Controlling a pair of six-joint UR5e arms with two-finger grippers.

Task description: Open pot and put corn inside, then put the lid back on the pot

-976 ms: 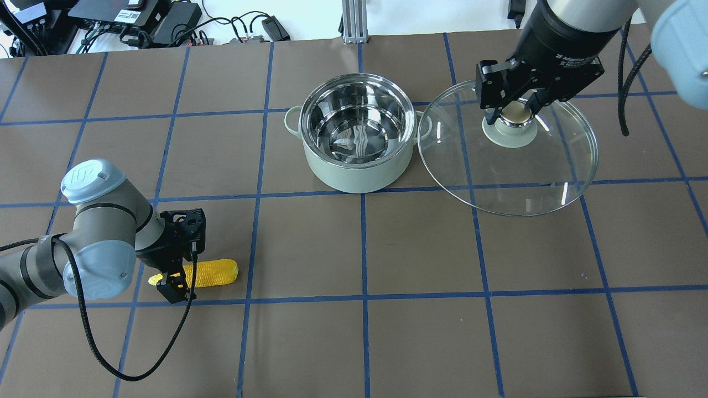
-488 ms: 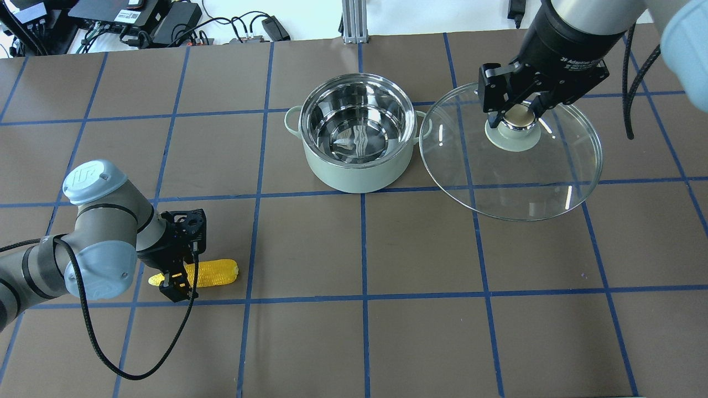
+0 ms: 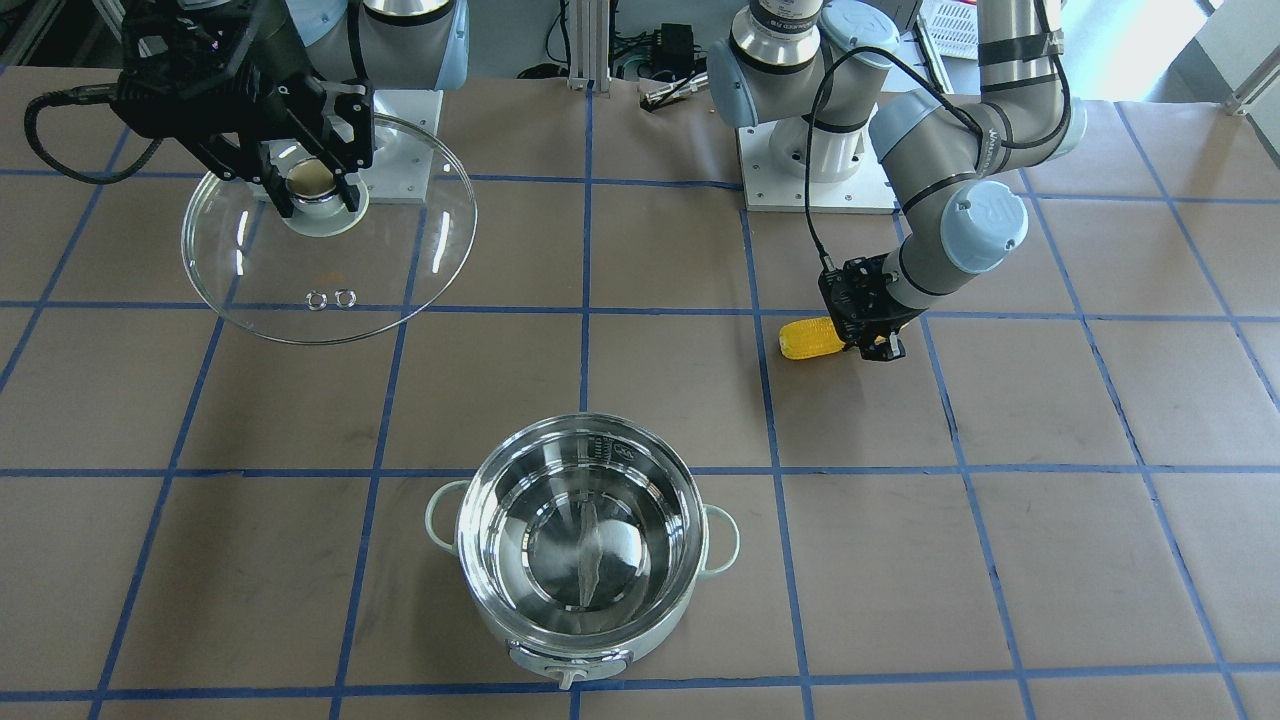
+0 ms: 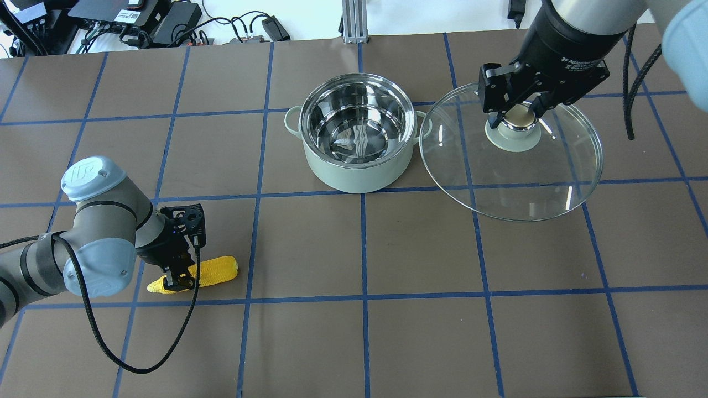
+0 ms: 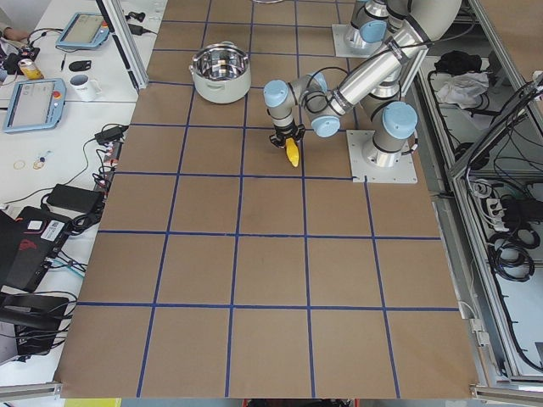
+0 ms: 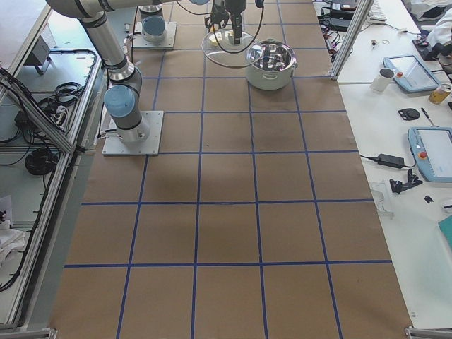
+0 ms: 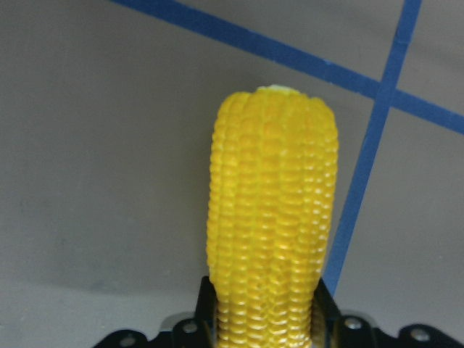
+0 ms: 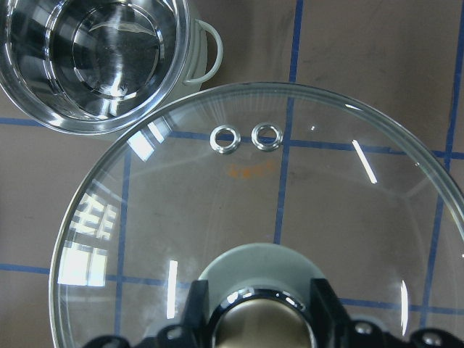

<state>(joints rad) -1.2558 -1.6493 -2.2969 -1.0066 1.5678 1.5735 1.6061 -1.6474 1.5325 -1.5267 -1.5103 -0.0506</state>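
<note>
The pot (image 4: 359, 178) stands open and empty at the table's middle far side; it also shows in the front view (image 3: 580, 640). My right gripper (image 4: 516, 117) is shut on the knob of the glass lid (image 4: 514, 177) and holds it just right of the pot, clear of its rim. The right wrist view shows the lid (image 8: 290, 203) with the pot (image 8: 109, 51) beyond it. My left gripper (image 4: 180, 276) is shut on the yellow corn (image 4: 218, 270) near its tapered end, at the table's near left. The corn (image 7: 272, 217) sticks out between the fingers and is slightly tilted.
The brown table (image 4: 420, 331) carries a blue tape grid. Cables and electronics (image 4: 138, 22) lie beyond the far edge. The arm bases (image 3: 815, 165) stand on white plates on the robot's side.
The corn has tilted in the left gripper, its tapered tip lower, and the gripper has shifted slightly up-image. The lid moved a little to the right, then held still.
</note>
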